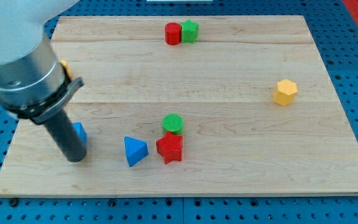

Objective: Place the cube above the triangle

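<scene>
My tip (76, 159) rests on the wooden board near the view's bottom left. A blue cube (80, 132) sits right behind the rod, touching it on the rod's right side and mostly hidden by it. A blue triangle (134, 150) lies to the right of the tip, about a block's width away from the rod. The cube is to the left of the triangle and slightly higher in the view.
A red star (169, 148) sits just right of the triangle, with a green cylinder (173, 123) touching its top. A red cylinder (173, 33) and a green star (190, 30) stand together at the top. A yellow hexagon (285, 92) is at the right. A yellow block (64, 67) peeks out behind the arm.
</scene>
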`<move>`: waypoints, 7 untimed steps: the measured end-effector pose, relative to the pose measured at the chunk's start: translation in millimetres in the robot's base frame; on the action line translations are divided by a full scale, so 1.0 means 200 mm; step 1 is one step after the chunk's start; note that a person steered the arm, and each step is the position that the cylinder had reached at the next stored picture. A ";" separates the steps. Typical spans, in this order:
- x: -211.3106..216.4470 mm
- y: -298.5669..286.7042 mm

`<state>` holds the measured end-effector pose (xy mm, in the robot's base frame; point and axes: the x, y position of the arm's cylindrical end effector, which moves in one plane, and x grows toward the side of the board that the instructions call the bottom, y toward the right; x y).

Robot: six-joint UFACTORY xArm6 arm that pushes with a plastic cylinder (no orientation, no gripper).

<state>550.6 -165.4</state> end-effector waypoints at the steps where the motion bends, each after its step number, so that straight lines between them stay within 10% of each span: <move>1: -0.03 -0.08; 5: -0.45 -0.25; 7: -0.10 -0.19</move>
<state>531.5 -204.0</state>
